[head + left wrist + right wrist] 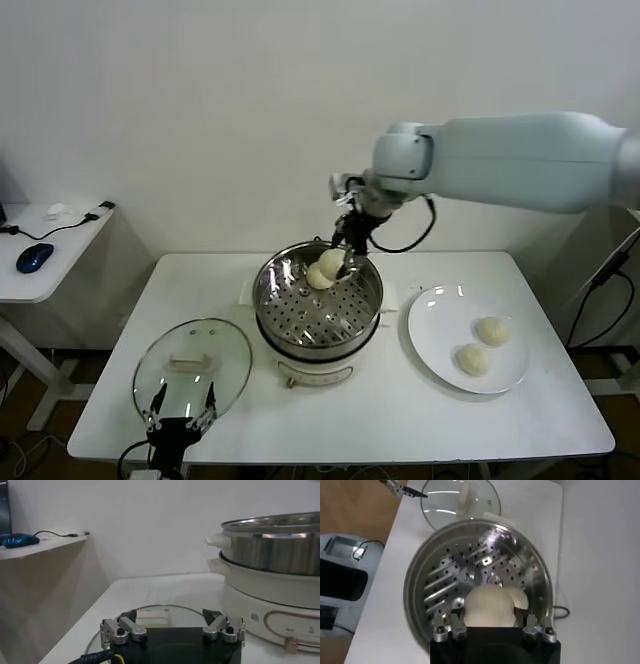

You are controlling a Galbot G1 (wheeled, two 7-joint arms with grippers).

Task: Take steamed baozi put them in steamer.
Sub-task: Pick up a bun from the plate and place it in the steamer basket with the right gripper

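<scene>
Baozi (333, 262) clamped in right fingers (345, 262) | left fingers (181, 418) apart | white table (400, 400)

Pale-blue right arm (520, 160), black cables.

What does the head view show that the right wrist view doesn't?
Only the head view shows the plate with two baozi on it. Only the right wrist view shows up close the right gripper shut on a baozi above the perforated tray. Both show the steamer, the glass lid and the idle left gripper.
</scene>
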